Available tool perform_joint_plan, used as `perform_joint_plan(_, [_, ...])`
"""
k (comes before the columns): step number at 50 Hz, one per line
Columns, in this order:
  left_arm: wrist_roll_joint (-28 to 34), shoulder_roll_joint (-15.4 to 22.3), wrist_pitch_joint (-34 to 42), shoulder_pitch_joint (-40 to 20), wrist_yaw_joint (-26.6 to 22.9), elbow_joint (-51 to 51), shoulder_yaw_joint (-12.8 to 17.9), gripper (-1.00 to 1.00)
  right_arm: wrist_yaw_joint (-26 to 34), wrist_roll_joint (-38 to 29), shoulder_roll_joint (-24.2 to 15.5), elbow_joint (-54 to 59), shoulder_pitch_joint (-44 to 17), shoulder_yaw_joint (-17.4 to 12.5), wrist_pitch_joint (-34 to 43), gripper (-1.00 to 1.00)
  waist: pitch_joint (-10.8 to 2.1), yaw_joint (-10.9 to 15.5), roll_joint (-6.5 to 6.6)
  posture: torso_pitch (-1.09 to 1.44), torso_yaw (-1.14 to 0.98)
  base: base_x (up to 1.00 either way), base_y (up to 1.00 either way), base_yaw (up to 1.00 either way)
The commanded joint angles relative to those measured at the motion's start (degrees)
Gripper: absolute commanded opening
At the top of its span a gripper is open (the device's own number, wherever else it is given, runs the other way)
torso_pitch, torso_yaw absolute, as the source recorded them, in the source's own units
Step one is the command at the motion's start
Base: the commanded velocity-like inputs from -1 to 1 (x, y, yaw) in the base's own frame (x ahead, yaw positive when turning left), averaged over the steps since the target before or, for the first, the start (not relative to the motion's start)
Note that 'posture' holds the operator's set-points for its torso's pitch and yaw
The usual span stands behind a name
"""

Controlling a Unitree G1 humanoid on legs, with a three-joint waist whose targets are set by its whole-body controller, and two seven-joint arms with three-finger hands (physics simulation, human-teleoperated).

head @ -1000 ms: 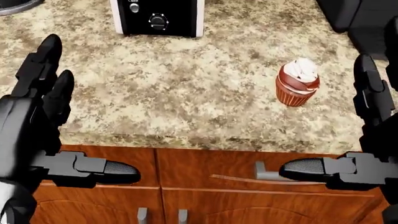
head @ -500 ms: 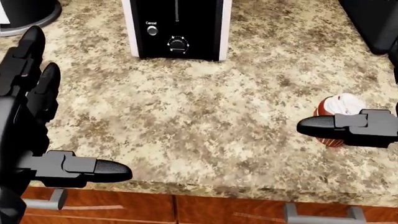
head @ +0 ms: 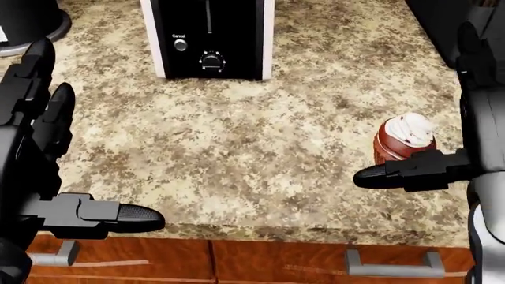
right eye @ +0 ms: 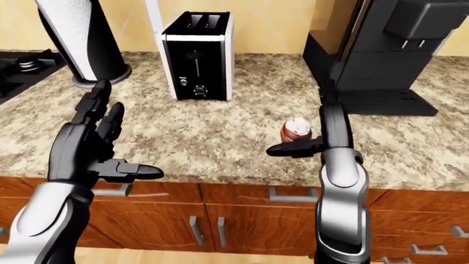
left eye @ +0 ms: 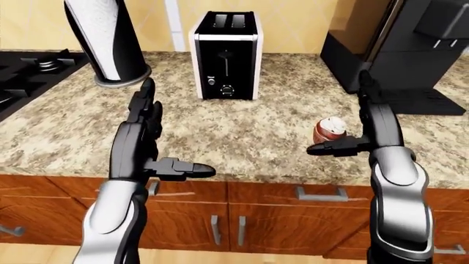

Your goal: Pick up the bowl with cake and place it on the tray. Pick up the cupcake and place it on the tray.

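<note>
Reaching: the right robot hand stands just beside the cupcake, thumb stretched across its lower side in the head view, long fingers upright on its right; fingers spread, nothing gripped.
Why so held: I judge the thumb and fingers bracket the cupcake so that closing them would pinch it.
Left robot hand: raised over the bench edge, well apart from the cupcake, fingers straight, thumb out sideways, holding nothing; likely just parked.
Cupcake: upright on the speckled bench, red wrapper, white swirled top, at the right of the views.
Bowl with cake, tray: not in any view.
Toaster: black and white, standing at the top of the head view; a button reads "Cancel", with a dial below.
Other writing: none legible on the coffee machine or the tall dark cylinder.
</note>
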Motion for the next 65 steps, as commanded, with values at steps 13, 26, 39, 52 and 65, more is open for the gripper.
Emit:
perform_joint_plan(13, [-0.1, 0.2, -1.6, -1.0, 0.2, -2.0, 0.3, 1.0, -2.8, -3.5, 0.2, 13.0, -4.2, 0.3, -7.6, 1.0, -1.37, 0.0, 0.09, 0.0, 0.0, 0.0, 0.0, 0.0])
perform_joint_plan(26, [0.1, -0.2, -1.9, -0.6, 0.4, -2.0, -0.2, 1.0, -7.3, -0.6, -1.7, 21.2, -6.9, -0.9, -11.0, 1.0, -1.59, 0.2, -0.14, 0.0, 0.0, 0.0, 0.0, 0.0])
perform_joint_plan(39, [0.3, -0.2, -1.9, -0.3, 0.3, -2.2, -0.4, 1.0, -7.6, 0.0, -2.2, 21.2, -6.2, -1.2, -12.0, -0.85, -1.77, 0.4, -0.3, 0.0, 0.0, 0.0, 0.0, 0.0])
perform_joint_plan(52, [0.3, -0.2, -1.8, -0.3, 0.1, -2.5, -0.1, 1.0, -1.0, -1.8, -3.3, 3.4, -6.2, -2.3, -1.8, -1.0, -2.04, 0.5, -0.22, 0.0, 0.0, 0.0, 0.0, 0.0])
perform_joint_plan(65, [-0.6, 0.8, 2.6, -2.2, 0.0, -6.0, 1.0, 1.0, 7.9, -3.5, -6.5, -15.2, -8.3, -3.7, 12.2, -1.0, -2.66, 0.3, 0.08, 0.0, 0.0, -0.05, 0.0, 0.0])
